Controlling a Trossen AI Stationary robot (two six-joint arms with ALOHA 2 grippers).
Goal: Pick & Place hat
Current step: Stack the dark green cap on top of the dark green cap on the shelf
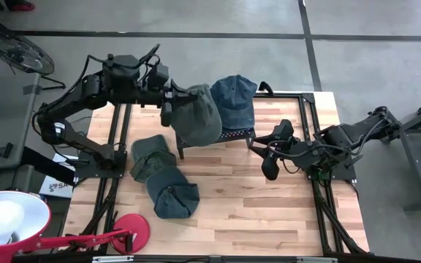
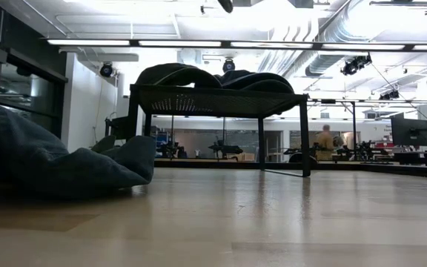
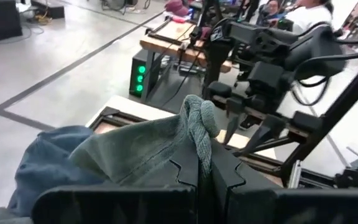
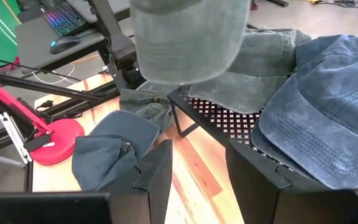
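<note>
- The left claw (image 1: 168, 102) is clamped shut on a fold of the grey-green hat (image 1: 198, 115), near the far edge of the counter (image 1: 269, 219). The hat hangs over the left end of the black mesh rack (image 1: 236, 134).
- Judge the step as placement: lower the hat until its crown rests fully on the grey-green hat already on the rack, just beside the blue hat (image 1: 234, 98).
- Keep the grip closed until the fabric bears on the hat below; an early release may let the hat slide off the rack's left edge.
- Avoid dragging the blue hat off.
- The right claw (image 1: 269, 152) waits half open near the rack's right end, holding nothing. Keep it clear.
- Two more hats (image 1: 163, 179) lie on the counter near its left edge.
</note>
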